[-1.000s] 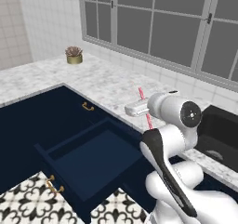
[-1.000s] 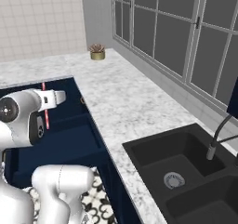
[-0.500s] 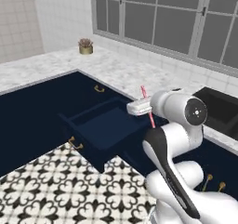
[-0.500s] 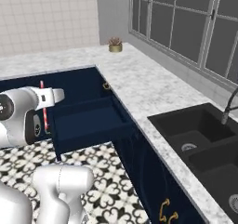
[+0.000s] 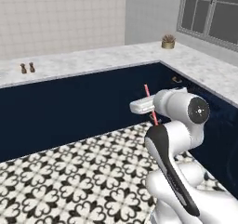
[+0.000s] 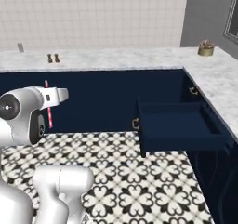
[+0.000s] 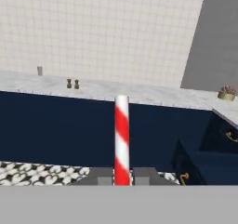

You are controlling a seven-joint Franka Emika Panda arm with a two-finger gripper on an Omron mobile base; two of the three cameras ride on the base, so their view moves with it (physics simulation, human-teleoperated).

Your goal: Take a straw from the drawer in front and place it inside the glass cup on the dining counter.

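Gripper (image 7: 122, 175): closed narrow on the straw, one dark finger tip each side of it at 6 o'clock of the hand view. In the left base view the gripper (image 5: 149, 108) sits at the end of the white wrist, about picture centre.
Straw (image 7: 122, 139): red-and-white striped; pinched around its middle, long axis straight along the 12–6 line of the hand view, free end toward 12 o'clock. Left base view: straw (image 5: 150, 104) leans a little, top toward 11 o'clock, bottom toward 5 o'clock, crossing behind the wrist. Right base view: straw (image 6: 48, 104) near upright, just beside the arm's head at 9 o'clock of the picture. Held in the air above the floor, apart from every counter.
Floor (image 6: 139, 181): black-and-white patterned tiles, below and around the arm.
Drawer (image 6: 179, 128): navy, pulled out, dark blue inside, small brass handle on its front; at 3 o'clock of the right base view, well apart from the straw. Hand view catches its edge at 4 o'clock.
Counter (image 5: 93, 58): white-grey speckled marble on navy fronts, running across the far side and turning a corner toward the right.
Shakers (image 5: 27, 68): two small brown ones, side by side, upright on the counter at 10 o'clock of the left base view.
Potted plant (image 6: 205, 47): small, in a brass-coloured pot on the counter near the corner.
Glass cup (image 6: 20, 47): small greyish upright object far along the counter by the tiled wall; too small to be sure of detail.
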